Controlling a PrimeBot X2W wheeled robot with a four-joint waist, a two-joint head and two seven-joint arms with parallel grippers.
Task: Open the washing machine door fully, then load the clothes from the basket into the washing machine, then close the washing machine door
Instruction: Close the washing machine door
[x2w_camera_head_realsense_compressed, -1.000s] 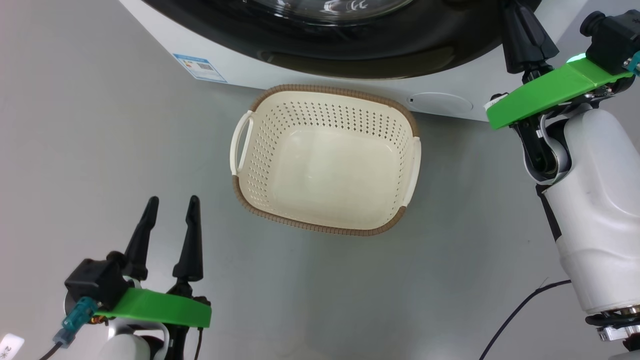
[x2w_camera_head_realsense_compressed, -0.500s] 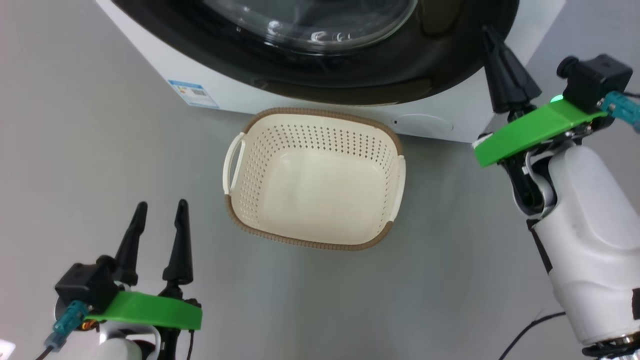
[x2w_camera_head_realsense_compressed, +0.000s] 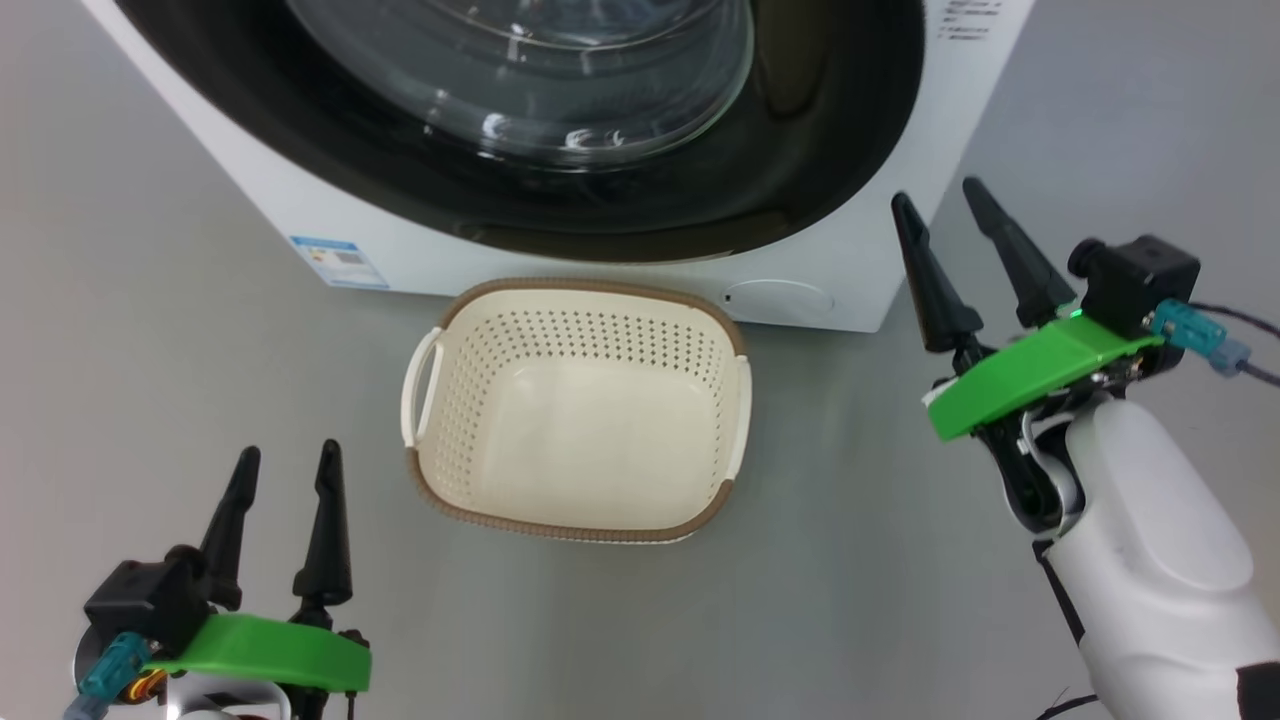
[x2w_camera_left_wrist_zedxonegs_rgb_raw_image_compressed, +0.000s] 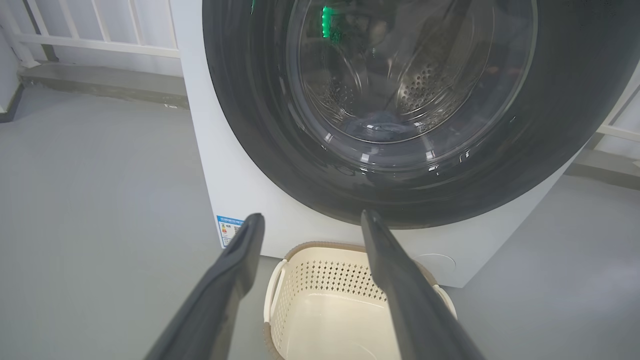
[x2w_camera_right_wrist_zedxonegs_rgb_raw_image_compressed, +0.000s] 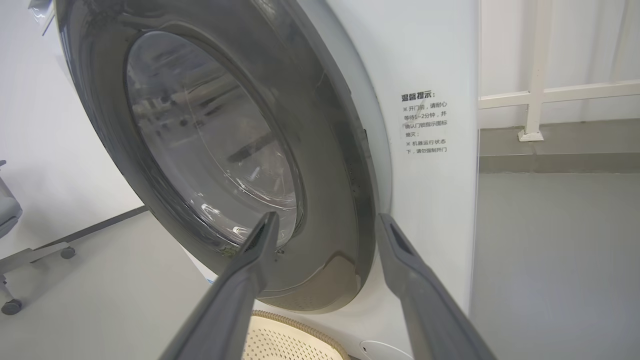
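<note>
The washing machine door (x2w_camera_head_realsense_compressed: 820, 150) is sitting closed against the white washing machine (x2w_camera_head_realsense_compressed: 860, 270), its glass bowl bulging toward the near side. The basket (x2w_camera_head_realsense_compressed: 590, 288) is resting on the grey floor (x2w_camera_head_realsense_compressed: 150, 350) just in front of the machine, below the door, its cream bottom showing bare. The right gripper (x2w_camera_head_realsense_compressed: 936, 193) is hovering by the machine's right corner, near the door's rim, fingers spread apart, gripping nothing. The left gripper (x2w_camera_head_realsense_compressed: 287, 452) is hanging near-left of the basket, fingers likewise apart, holding nothing
</note>
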